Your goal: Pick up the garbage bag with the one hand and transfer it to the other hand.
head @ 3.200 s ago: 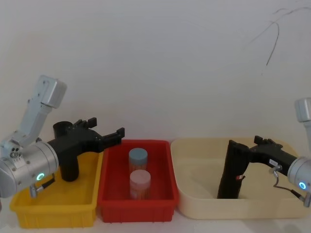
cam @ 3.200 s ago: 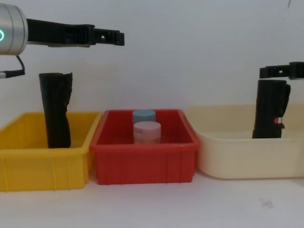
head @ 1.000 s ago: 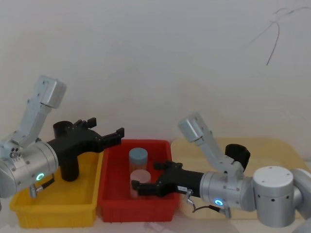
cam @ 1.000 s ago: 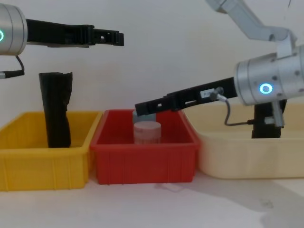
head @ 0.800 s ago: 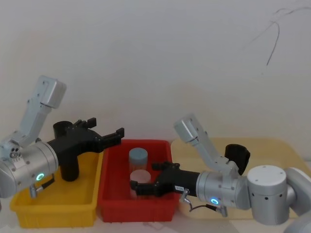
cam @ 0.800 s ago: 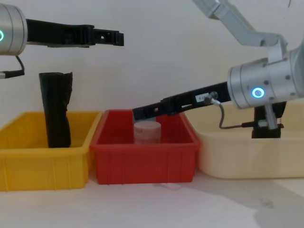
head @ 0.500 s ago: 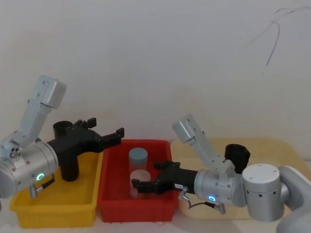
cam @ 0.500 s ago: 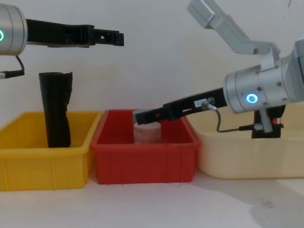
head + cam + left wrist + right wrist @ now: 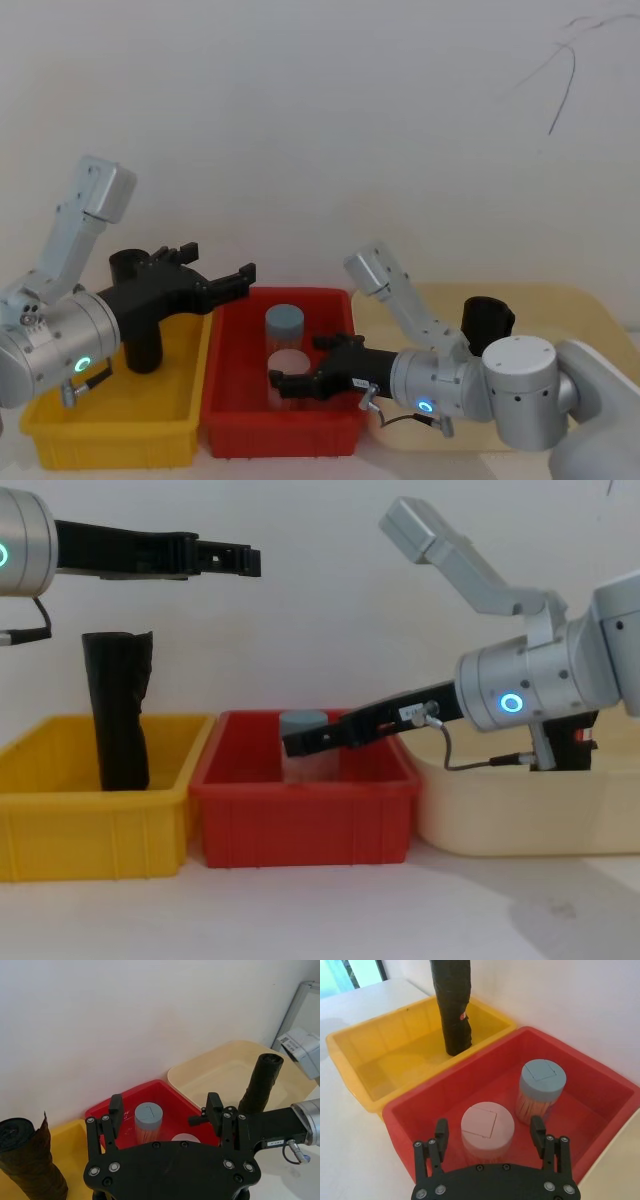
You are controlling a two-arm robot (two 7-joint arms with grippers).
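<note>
The garbage bag [image 9: 488, 320] stands upright in the cream bin [image 9: 570, 300], apart from both grippers; in the chest view the garbage bag [image 9: 570, 745] is mostly hidden behind the right wrist. My right gripper [image 9: 282, 383] reaches left over the red bin [image 9: 280, 428]. It is open, its fingers astride the pink-lidded jar [image 9: 487, 1127] in the right wrist view, right gripper [image 9: 490, 1130]. My left gripper [image 9: 245, 276] hovers open above the yellow bin's inner edge, high in the chest view [image 9: 250, 558].
A second black roll [image 9: 118, 710] with a ragged top stands in the yellow bin [image 9: 90, 830]. A blue-lidded jar [image 9: 284, 322] stands behind the pink-lidded one in the red bin. The wall lies close behind the bins.
The right arm left the garbage bag's side, swung left across the cream bin and now reaches over the red bin's jars. The bag still stands in the cream bin. The left arm held still.
</note>
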